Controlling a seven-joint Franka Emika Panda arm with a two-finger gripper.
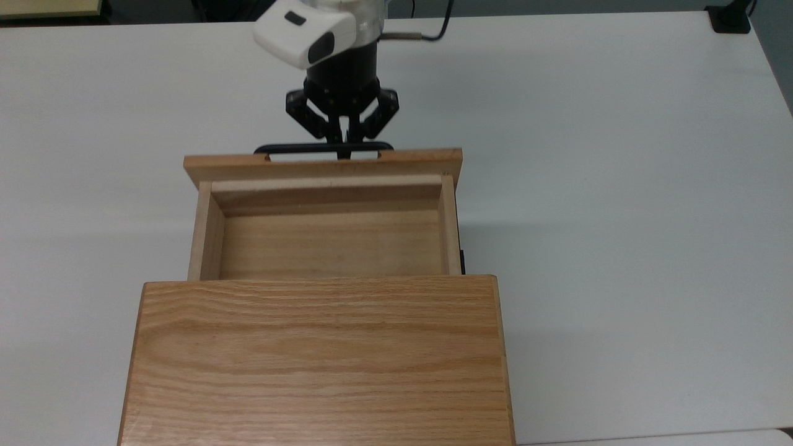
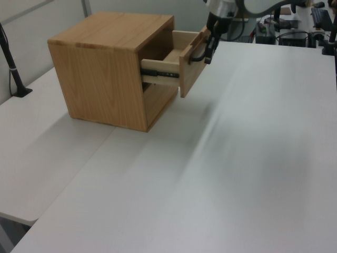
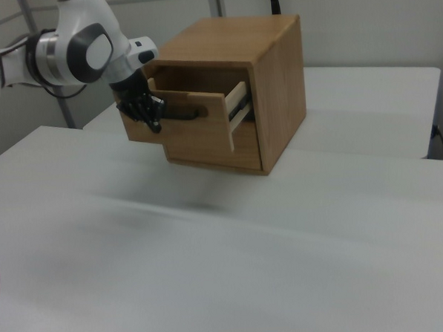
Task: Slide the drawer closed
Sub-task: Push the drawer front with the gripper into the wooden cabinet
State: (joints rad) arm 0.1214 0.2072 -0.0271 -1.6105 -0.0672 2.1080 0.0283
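Looks like a robotics lab/office: big white worktables (image 2: 253, 158) pushed together, a Franka arm (image 3: 67, 51) mounted at the far edge, black clamp-on poles (image 2: 10, 66) at table corners, grey partition walls (image 3: 363, 25), cables + gear (image 2: 295, 21) behind the table.

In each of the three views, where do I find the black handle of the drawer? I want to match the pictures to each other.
Top view: the black handle runs along the far edge of the drawer's front panel, upper centre.
Left view: the handle is on the front panel, upper centre-right.
Right view: the handle is on the front panel, upper left of centre.
Shared landmark: the gripper at the handle, and the oak cabinet behind.
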